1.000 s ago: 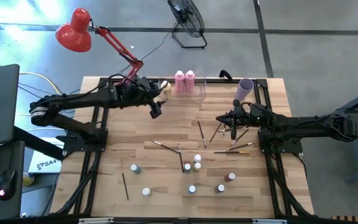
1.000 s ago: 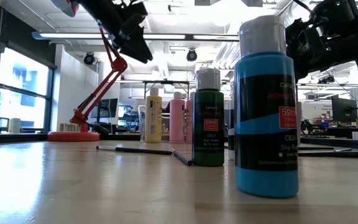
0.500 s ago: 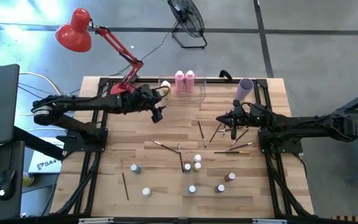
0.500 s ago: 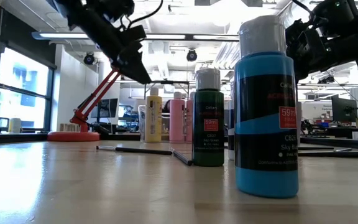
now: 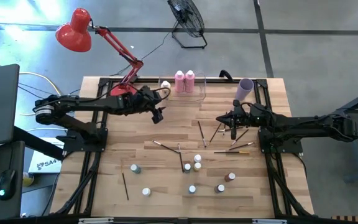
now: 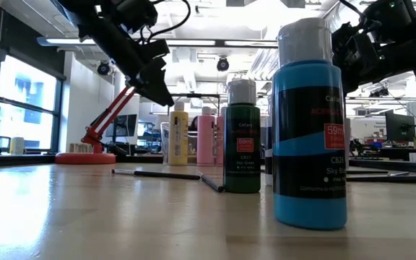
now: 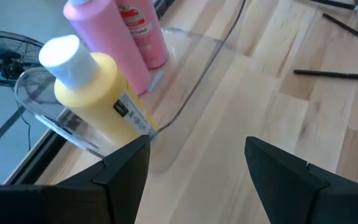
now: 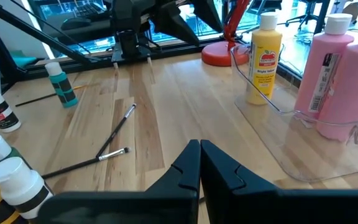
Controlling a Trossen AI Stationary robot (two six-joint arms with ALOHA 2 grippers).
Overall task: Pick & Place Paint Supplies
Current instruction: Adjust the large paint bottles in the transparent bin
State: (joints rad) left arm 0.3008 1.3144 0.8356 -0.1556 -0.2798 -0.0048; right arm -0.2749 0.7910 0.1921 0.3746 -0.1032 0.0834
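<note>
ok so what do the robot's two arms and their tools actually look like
Both arms are dark, nearly black, built from slim tube-like links with bulkier joint housings. The left arm has a pale ring at its base end and black cable looping near its wrist. The left tool ends in two flat, angular dark fingers with slanted tips. The right tool has the same matte black wedge-shaped fingers.

Lit evenly and brightly from above, casting only soft shadows on the table. Glaring through the windows at far left. Blurring the near blue bottle and tabletop foreground.
</note>
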